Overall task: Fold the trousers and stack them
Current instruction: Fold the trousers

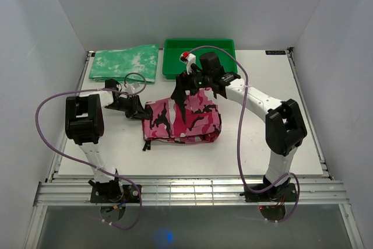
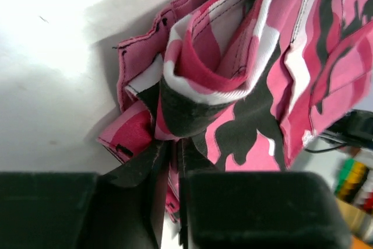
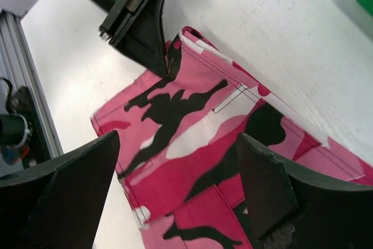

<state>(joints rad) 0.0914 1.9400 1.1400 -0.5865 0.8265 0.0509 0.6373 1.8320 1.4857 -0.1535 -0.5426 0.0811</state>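
Trousers [image 1: 182,122] lie folded on the surface [image 1: 262,138], just in front of the green bin [image 1: 175,59]. Left gripper [image 1: 144,114]?
— Jaws pinched shut on their edge. Right gripper [image 3: 178,144] hangs over them, jaws spread wide, holding nothing.

One pair of trousers [image 1: 183,122] lies in the middle of the one table [image 1: 253,140]. One folded green-and-white cloth [image 1: 125,63] sits at the far left corner. One green tray [image 1: 175,59] stands at the far edge, just beside the cloth. That makes two cloth things and one container.

Two arms stand at the near edge: the left arm [image 1: 86,121] and the right arm [image 1: 280,123]. Each bears one gripper, two in all: the left gripper [image 2: 172,179] and the right gripper [image 3: 178,141]. Each gripper has two fingers [image 3: 70,196], four altogether.

Two purple cables are there, one to each arm: the left cable [image 1: 44,121] and the right cable [image 1: 239,144].
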